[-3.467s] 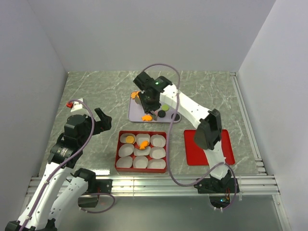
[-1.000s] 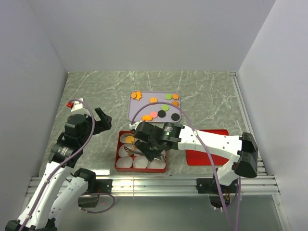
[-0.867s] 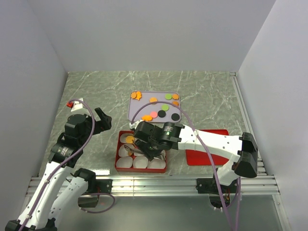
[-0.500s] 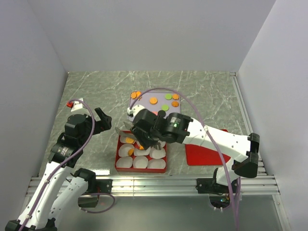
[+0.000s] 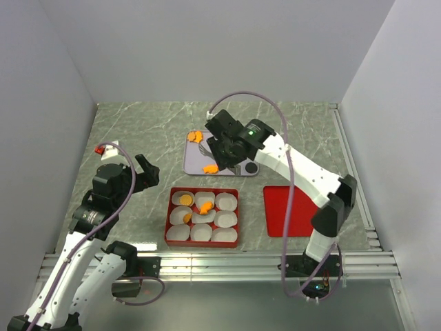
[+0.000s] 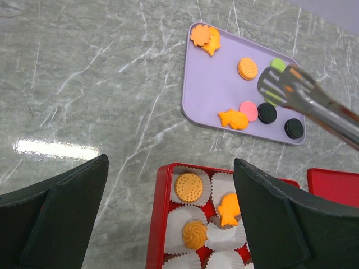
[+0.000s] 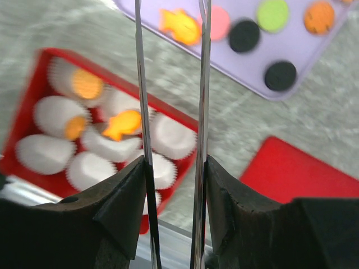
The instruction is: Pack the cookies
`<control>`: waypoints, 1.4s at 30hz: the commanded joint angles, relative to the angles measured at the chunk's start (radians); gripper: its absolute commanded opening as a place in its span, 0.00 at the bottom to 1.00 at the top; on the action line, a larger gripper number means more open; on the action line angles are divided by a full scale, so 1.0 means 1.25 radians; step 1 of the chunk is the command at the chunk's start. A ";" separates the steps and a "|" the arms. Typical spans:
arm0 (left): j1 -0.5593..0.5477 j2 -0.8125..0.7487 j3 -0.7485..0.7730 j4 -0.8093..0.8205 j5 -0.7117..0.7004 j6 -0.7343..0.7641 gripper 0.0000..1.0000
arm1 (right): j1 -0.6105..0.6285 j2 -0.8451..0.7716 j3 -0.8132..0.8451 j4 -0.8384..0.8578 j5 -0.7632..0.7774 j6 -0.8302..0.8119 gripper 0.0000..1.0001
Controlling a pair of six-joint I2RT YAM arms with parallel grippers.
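A ribbed aluminium rail (image 5: pixel 207 265) edges the near side of the table (image 6: pixel 84 84), a grey-green marble-look top glossy enough to catch a white glare. The left gripper (image 5: pixel 146 174) hangs over its left part, black fingers spread wide and empty. Next comes a square red box (image 6: pixel 159 224) lined with pleated white paper cups (image 6: pixel 224 238). Three cookies (image 6: pixel 188 186) lie in them: a ridged orange round, a swirl and a fish. Right of it lies a flat red square (image 5: pixel 275 207). Farther off, a lilac tray (image 6: pixel 207 84) with rounded corners carries the rest: an orange flower and an orange fish at its far-left corner, orange rounds, two greens, a pink, two black discs and an orange fish. The right gripper (image 7: pixel 173 190) clamps thin steel tongs (image 6: pixel 283 84) above the tray, blades a little apart, no cookie between them. Plain pale walls (image 5: pixel 207 48) close three sides.
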 commanded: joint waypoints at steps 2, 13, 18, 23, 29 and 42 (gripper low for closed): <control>-0.003 -0.012 0.008 0.010 -0.010 0.003 0.99 | -0.030 0.020 -0.005 -0.038 -0.011 -0.014 0.51; -0.003 -0.011 0.008 0.009 -0.009 0.002 0.99 | -0.039 0.051 -0.089 -0.005 -0.043 -0.011 0.53; -0.003 -0.010 0.008 0.009 -0.009 0.002 1.00 | -0.039 0.061 -0.108 0.005 -0.038 -0.014 0.52; -0.003 -0.009 0.008 0.009 -0.010 0.002 0.99 | -0.040 0.080 -0.103 0.008 -0.034 -0.020 0.53; -0.003 -0.007 0.009 0.009 -0.010 0.002 0.99 | -0.045 0.111 -0.086 0.008 -0.034 -0.027 0.52; -0.003 -0.006 0.009 0.006 -0.018 0.000 0.99 | -0.052 0.166 -0.047 0.000 -0.043 -0.034 0.51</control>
